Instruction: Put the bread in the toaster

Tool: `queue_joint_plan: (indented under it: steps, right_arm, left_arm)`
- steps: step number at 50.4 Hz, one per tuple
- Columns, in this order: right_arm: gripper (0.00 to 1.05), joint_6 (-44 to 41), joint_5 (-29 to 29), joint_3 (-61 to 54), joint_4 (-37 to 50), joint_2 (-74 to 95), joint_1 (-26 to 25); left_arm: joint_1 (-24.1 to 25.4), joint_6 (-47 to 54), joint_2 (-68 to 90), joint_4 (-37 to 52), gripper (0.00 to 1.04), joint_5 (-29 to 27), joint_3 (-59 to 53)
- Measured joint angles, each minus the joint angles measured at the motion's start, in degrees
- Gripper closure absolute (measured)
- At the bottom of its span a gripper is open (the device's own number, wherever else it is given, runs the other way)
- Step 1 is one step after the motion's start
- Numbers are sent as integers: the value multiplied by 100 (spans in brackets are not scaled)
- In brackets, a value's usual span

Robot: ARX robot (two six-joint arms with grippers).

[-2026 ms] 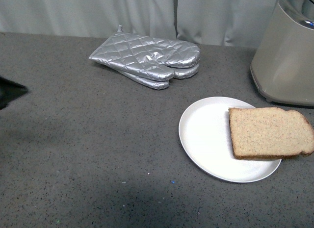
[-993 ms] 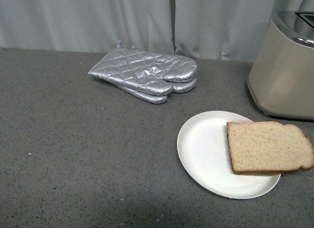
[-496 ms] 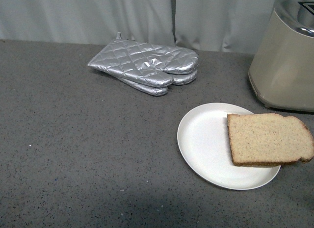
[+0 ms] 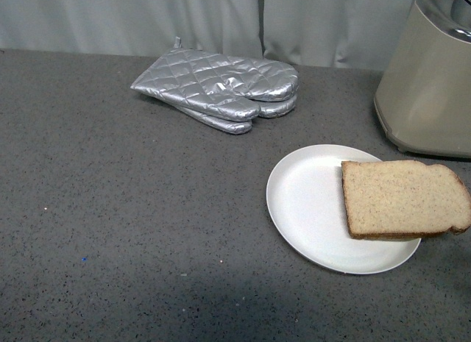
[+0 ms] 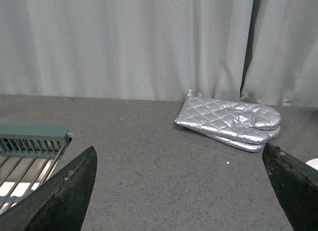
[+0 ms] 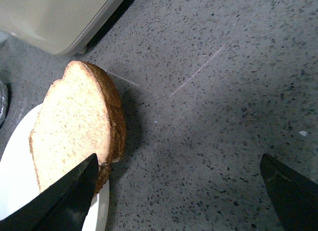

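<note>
The bread, a light-brown speckled slice with a darker crust, lies flat on the right side of a round white plate, its rounded end overhanging the rim. The beige toaster with a chrome top stands behind it at the right edge. In the right wrist view the bread and the toaster's base show; my right gripper is open over bare counter beside the slice, one finger at its crust. My left gripper is open and empty. Neither gripper shows in the front view.
Two stacked silver quilted oven mitts lie at the back centre, also in the left wrist view. A green-framed wire rack shows in the left wrist view. A grey curtain closes the back of the dark speckled counter.
The front view has bobbed up and down, so everything shifted in the picture. A dark shape at the left edge two seconds ago has gone. Bread, plate and mitts keep their places.
</note>
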Motion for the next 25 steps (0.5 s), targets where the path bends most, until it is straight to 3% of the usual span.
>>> queue_joint_plan:
  steps: [25]
  right_arm:
    - [9,350,-118,1443,-1069,271,310]
  left_arm:
    - [0,0,-2,0,7,0,0]
